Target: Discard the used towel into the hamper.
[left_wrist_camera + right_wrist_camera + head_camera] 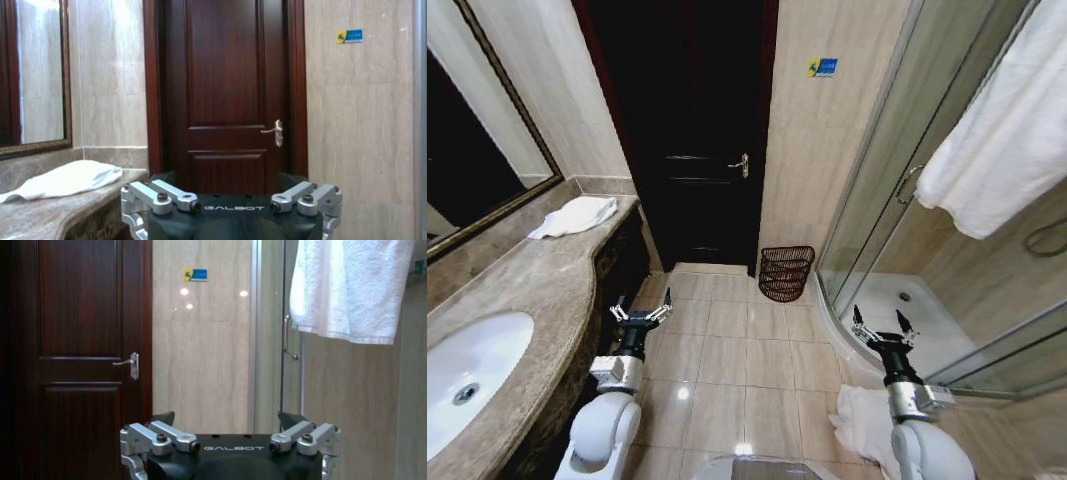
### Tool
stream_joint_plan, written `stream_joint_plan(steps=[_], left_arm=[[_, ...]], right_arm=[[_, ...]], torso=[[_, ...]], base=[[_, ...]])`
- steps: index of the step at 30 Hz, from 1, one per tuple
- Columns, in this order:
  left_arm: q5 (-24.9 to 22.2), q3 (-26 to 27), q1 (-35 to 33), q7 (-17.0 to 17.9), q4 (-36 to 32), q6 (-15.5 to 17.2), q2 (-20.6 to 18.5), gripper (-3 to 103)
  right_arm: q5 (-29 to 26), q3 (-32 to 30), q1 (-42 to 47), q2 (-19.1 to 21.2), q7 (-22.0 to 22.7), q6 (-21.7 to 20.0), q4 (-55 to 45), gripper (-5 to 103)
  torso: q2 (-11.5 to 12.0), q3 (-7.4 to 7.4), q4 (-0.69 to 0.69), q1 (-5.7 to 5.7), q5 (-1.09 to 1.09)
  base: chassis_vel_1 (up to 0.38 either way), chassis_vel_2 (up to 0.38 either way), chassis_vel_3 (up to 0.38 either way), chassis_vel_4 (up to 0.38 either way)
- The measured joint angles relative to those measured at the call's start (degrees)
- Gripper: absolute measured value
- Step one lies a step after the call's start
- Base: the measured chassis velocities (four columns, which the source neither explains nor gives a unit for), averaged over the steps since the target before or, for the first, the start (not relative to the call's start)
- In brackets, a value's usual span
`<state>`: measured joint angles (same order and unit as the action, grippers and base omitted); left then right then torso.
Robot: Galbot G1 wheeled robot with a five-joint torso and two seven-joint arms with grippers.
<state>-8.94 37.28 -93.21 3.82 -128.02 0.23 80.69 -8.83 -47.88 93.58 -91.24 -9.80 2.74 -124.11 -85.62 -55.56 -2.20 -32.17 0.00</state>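
Towel [575, 215] lies crumpled on the counter [522, 290], ahead and left of the left gripper [639, 315], the nearer one; both it and the right gripper [883, 329] are spread open, empty. Hamper [786, 272] stands by the door.

You see only part of the hanging white towel [1007, 130]; its top runs off the head view's edge. The crumpled white cloth [862, 420] on the floor sits partly behind the right arm. The sink [472, 375] is cut off at the frame's left.
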Motion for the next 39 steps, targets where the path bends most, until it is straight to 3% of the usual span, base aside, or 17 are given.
stream_joint_plan(steps=[39], left_arm=[[-0.19, 0.0, 0.34, -0.09, 1.68, -0.49, -0.36, 100]], right_arm=[[1.41, 0.45, -0.21, -0.55, -0.08, 0.24, 0.4, 100]], torso=[[0.0, 0.0, 0.0, 0.0, 0.0]], base=[[-0.041, 0.049, 0.053, -0.046]])
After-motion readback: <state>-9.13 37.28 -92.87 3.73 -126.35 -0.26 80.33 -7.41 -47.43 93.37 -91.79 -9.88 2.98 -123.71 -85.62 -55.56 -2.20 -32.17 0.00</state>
